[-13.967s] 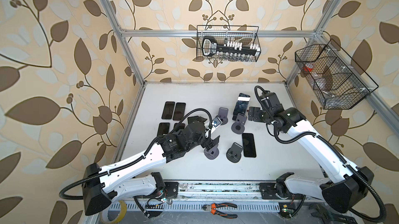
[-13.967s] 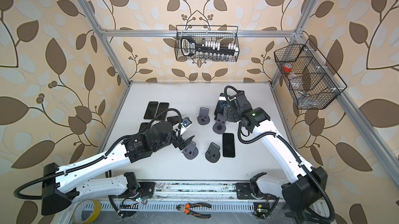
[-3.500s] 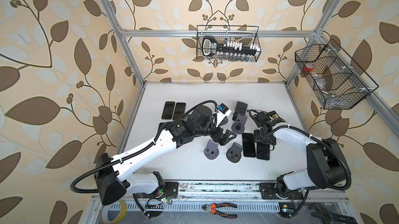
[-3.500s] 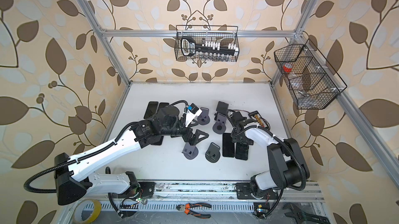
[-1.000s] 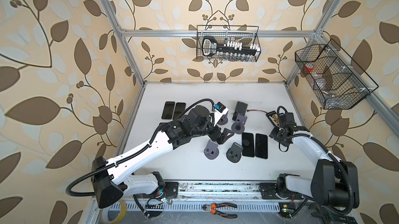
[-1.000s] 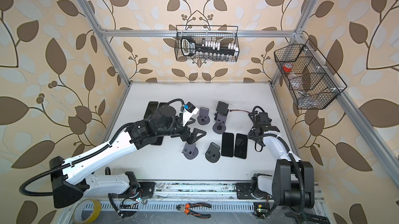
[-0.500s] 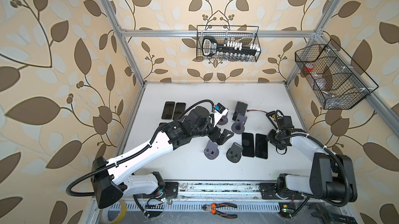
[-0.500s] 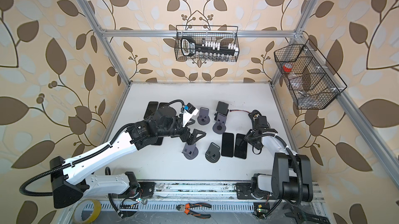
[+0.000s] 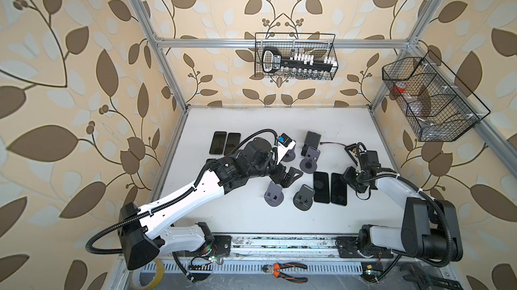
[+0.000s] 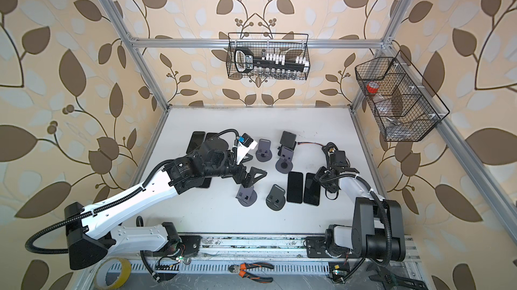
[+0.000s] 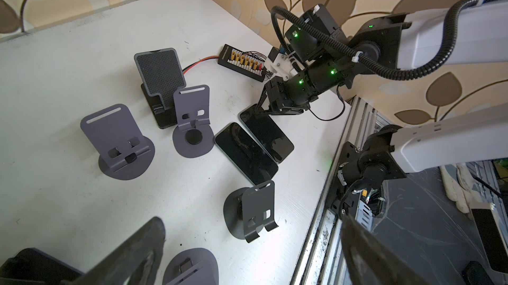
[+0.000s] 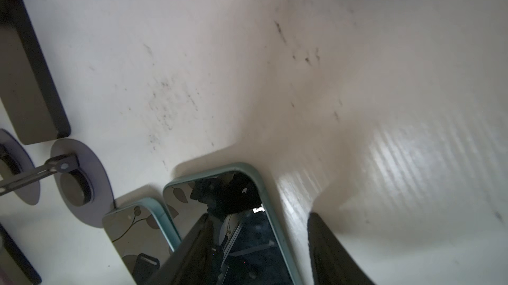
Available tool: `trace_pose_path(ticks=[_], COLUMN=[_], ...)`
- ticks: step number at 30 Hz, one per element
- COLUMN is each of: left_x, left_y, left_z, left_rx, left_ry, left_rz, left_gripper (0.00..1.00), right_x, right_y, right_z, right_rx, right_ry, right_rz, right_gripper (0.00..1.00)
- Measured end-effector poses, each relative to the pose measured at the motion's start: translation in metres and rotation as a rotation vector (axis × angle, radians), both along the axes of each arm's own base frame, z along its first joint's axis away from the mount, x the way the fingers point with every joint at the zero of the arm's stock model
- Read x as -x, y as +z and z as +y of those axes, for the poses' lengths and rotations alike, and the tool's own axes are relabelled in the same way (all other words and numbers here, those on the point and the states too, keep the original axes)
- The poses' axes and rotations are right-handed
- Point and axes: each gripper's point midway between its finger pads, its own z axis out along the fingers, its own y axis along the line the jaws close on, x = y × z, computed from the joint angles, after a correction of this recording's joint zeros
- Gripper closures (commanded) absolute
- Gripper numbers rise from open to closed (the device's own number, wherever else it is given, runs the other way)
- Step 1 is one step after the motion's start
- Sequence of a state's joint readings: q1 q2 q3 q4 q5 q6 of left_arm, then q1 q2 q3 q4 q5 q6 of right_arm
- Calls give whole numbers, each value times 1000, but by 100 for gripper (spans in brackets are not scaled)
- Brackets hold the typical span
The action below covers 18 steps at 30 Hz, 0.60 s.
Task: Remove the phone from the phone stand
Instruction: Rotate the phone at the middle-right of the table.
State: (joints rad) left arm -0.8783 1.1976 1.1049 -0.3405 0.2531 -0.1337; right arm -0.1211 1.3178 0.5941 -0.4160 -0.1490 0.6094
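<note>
As I read the table (image 9: 251,123) from its front edge toward the back wall, calling that wall twelve o'clock, orange-handled side cutters (image 9: 282,270) lie on the rail at six. Next, near centre, come two empty stands: the left purple stand (image 9: 274,194) and the right dark grey stand (image 9: 303,197).

Just beside them, toward three o'clock, two phones in teal cases lie flat and face up, side by side. The neighbouring phone (image 9: 321,186) is the nearer to centre. I take the outer phone (image 9: 338,189) for the task's own. No stand that I can see holds a phone.

My right gripper (image 11: 260,110) sits low at that phone's far corner. Its fingers are partly parted, one over the glass, one over bare table, clamping nothing. That arm is folded tight, elbow back toward four o'clock, wrist bent down.

My left gripper (image 9: 291,176) hovers near centre, spread wide and empty, its arm stretched out from seven o'clock.

Farther, at one o'clock, a far purple stand (image 9: 310,158) and a black stand (image 9: 312,141) are both empty.

I judge the phone thin, stiff and moderately heavy, with slick, breakable glass. Lying flat it offers little hold. I would pinch across its long cased edges at mid-length.
</note>
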Motion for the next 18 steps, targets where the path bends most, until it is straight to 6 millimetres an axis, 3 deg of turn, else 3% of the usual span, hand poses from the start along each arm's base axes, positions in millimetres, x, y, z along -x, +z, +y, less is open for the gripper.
trace_pose_path(ticks=[10,18], left_x=[2,-3], left_y=[-12,-10], left_z=[3,11], left_rx=[-21,-28], left_ry=[4,47], left_rz=[14,-13], left_gripper=[1,1], right_x=[1,-1], right_y=[2,7], right_z=[9,13], right_rx=[-45,-71], right_ry=[17,27], right_rz=[-17,-37], right_gripper=[44,44])
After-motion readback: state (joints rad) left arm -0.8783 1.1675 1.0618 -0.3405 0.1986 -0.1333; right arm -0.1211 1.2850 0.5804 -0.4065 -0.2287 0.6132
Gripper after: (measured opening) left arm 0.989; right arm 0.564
